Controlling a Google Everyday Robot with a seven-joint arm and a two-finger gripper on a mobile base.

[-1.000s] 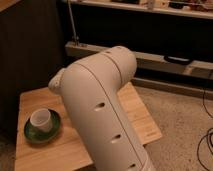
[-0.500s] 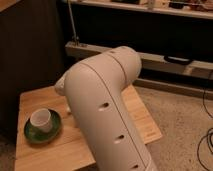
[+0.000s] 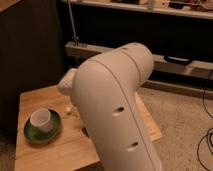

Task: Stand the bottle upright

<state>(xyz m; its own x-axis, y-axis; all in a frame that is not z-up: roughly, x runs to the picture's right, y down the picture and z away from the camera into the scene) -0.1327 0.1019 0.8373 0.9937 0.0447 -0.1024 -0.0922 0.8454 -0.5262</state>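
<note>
Your arm (image 3: 116, 107) fills the middle of the view and hides the end effector, which must sit somewhere behind it over the surface (image 3: 52, 152). You cannot tell whether it is open, closed or gripping anything.

The bottle is almost wholly hidden too. The small pale sliver at the arm's left edge, at 3 o'clock from the cup (image 3: 40, 119), is probably the bottle (image 3: 70, 110). How it lies cannot be read from here. The cup stands on a green saucer (image 3: 30, 134) near the surface's 9 o'clock side, close to that sliver.

The step in hand looks like the approach or grasp, with standing the bottle up not yet done. To do it well:
- Take the bottle near its cap end, so that you can swing the base down.
- Tip it away from the cup, toward 12 or 3 o'clock.
- Set the base flat on the wood.
- Open only once it sits square, because a slim bottle will likely topple if you let go while it leans.
- Withdraw straight up, clear of the cup.
</note>
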